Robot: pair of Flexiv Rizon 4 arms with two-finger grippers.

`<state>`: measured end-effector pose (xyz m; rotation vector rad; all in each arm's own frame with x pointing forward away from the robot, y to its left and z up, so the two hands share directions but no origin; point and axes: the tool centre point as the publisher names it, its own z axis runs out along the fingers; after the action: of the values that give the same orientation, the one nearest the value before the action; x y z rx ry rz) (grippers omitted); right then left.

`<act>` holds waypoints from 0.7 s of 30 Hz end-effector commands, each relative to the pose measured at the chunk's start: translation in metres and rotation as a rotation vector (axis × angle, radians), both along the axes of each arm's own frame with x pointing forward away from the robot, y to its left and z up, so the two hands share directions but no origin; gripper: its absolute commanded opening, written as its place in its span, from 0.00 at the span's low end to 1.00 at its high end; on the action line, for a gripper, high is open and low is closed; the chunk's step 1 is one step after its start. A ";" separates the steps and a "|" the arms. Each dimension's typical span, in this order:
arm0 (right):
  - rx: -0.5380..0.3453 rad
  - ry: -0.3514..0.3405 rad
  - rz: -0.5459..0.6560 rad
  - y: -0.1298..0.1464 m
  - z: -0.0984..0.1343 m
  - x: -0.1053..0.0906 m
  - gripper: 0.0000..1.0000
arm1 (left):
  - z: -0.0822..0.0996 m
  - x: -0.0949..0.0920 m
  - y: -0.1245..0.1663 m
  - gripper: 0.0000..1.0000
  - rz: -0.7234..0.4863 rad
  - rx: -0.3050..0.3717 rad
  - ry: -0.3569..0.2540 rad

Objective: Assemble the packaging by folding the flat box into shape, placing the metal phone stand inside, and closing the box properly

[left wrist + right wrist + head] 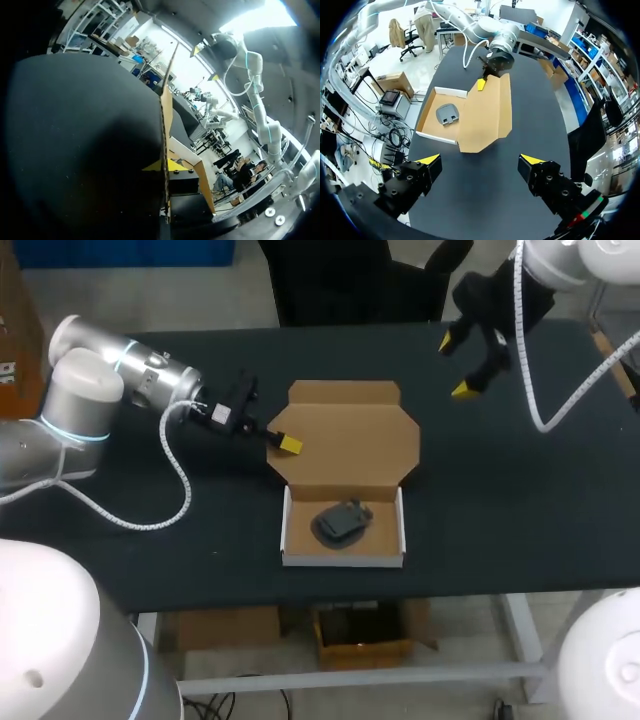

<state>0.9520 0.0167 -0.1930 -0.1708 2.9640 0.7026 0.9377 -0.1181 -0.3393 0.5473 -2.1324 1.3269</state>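
**Lid fold: left arm is nearer**
The left pincer [288, 443] is clenched on the left edge of the open lid [350, 435]. The lid is held up off the bench [500, 510], far of the box [343, 558] holding the phone stand [342, 522]. The right pincer [456, 365] hangs released at far right, well apart.

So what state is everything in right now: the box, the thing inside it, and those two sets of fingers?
box: folded into a tray, not yet closed.
lid: open, held raised behind the tray.
phone stand: lying inside the box.
left gripper: fingers closed on the lid's side edge.
right gripper: fingers open, empty, away from the box.
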 end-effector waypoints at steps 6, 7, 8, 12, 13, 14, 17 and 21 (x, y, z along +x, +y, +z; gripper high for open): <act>-0.022 0.064 0.047 0.013 0.004 0.008 1.00 | 0.003 -0.016 -0.003 0.00 0.102 0.064 -0.158; -0.024 0.065 0.052 0.014 0.005 0.009 1.00 | 0.003 -0.017 -0.003 0.00 0.114 0.073 -0.174; -0.026 0.068 0.056 0.016 0.005 0.010 1.00 | 0.002 -0.018 -0.003 0.00 0.122 0.071 -0.184; -0.029 0.072 0.066 0.020 0.005 0.011 1.00 | 0.001 -0.020 -0.004 0.00 0.141 0.068 -0.220; -0.030 0.073 0.068 0.020 0.005 0.011 1.00 | 0.001 -0.020 -0.003 0.00 0.154 0.075 -0.230; -0.031 0.073 0.071 0.021 0.005 0.011 1.00 | 0.001 -0.021 -0.004 0.00 0.159 0.073 -0.239; -0.033 0.075 0.074 0.022 0.006 0.012 1.00 | 0.002 -0.022 -0.003 0.00 0.169 0.066 -0.260; -0.034 0.075 0.079 0.023 0.007 0.013 1.00 | 0.006 -0.026 -0.002 0.00 0.175 0.052 -0.299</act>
<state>0.9617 0.0390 -0.1884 -0.2583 3.0304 0.6840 0.9212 -0.1208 -0.3317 0.5164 -2.3388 1.5091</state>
